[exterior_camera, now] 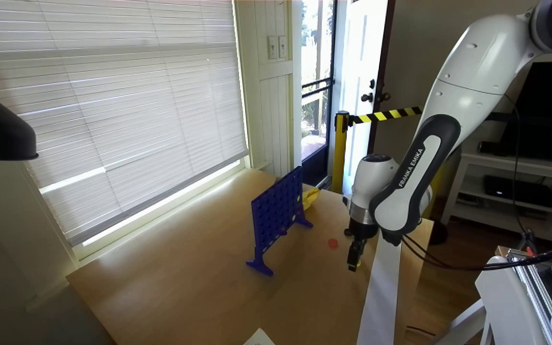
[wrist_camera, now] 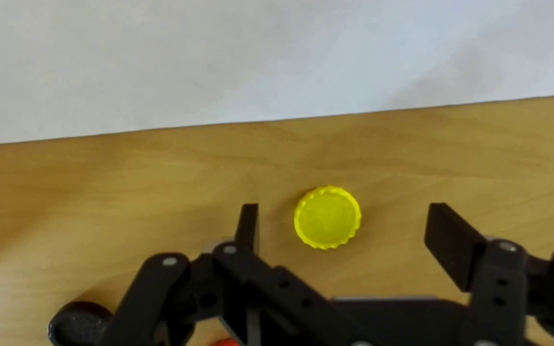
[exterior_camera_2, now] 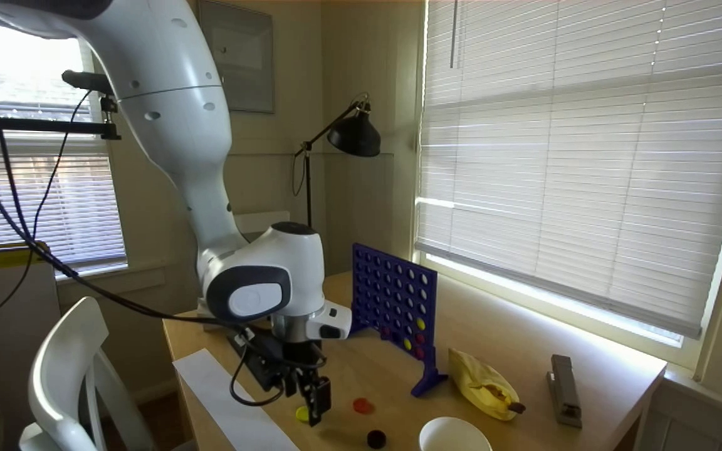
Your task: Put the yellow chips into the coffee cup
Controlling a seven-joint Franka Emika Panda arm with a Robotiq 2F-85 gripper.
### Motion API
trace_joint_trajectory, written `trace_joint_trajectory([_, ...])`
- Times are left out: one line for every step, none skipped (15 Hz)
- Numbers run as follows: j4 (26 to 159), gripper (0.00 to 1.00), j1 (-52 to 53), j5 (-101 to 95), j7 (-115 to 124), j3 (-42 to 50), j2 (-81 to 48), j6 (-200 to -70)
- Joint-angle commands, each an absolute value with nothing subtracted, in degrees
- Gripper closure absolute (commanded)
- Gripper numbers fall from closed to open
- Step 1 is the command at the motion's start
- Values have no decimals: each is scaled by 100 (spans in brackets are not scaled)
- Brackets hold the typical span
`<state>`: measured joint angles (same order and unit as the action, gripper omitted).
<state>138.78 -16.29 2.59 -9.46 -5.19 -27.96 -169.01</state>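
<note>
In the wrist view we see the gripper (wrist_camera: 342,226) with its jaws standing well apart and holding nothing. One yellow chip (wrist_camera: 327,217) lies flat on the table (wrist_camera: 498,168) near the middle of the frame, between the two fingertips (wrist_camera: 247,228) but nearer the one at the frame's left. It is round, with no long axis, so we judge that the wrist need not turn: a little sideways centring, then a straight descent. How high the fingertips stand above the wood we cannot tell.

In an exterior view the coffee cup (exterior_camera_2: 454,436) stands at the bottom edge, right of centre, partly cut off. The chip shows at lower centre, just left of the fingertips, with a black round piece (exterior_camera_2: 376,439) between it and the cup, so we would lift before carrying across.

In an exterior view the yellow chip (exterior_camera: 359,263) shows as a sliver behind the fingertips, right of centre.
</note>
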Motion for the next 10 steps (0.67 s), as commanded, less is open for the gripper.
trace_joint_trajectory([13722,19,-1652,332,-1054,-525,-2959,-16909])
trace_joint_trajectory([13719,18,-1634,320,-1040,-503,-2961,-16905])
trace_joint_trajectory([13729,23,-1649,322,-1055,-515,-2949,-16904])
trace_joint_trajectory([13733,23,-1621,310,-1030,-482,-2943,-16908])
trace_joint_trajectory([13741,29,-1621,307,-1034,-479,-2933,-16909])
trace_joint_trajectory([13747,32,-1630,308,-1045,-487,-2924,-16911])
trace_joint_trajectory([13758,37,-1607,297,-1031,-466,-2912,-16921])
trace_joint_trajectory([13764,46,-1601,294,-1029,-461,-2901,-16923])
trace_joint_trajectory([13777,51,-1586,284,-1025,-451,-2889,-16936])
trace_joint_trajectory([13781,56,-1573,277,-1017,-440,-2882,-16933])
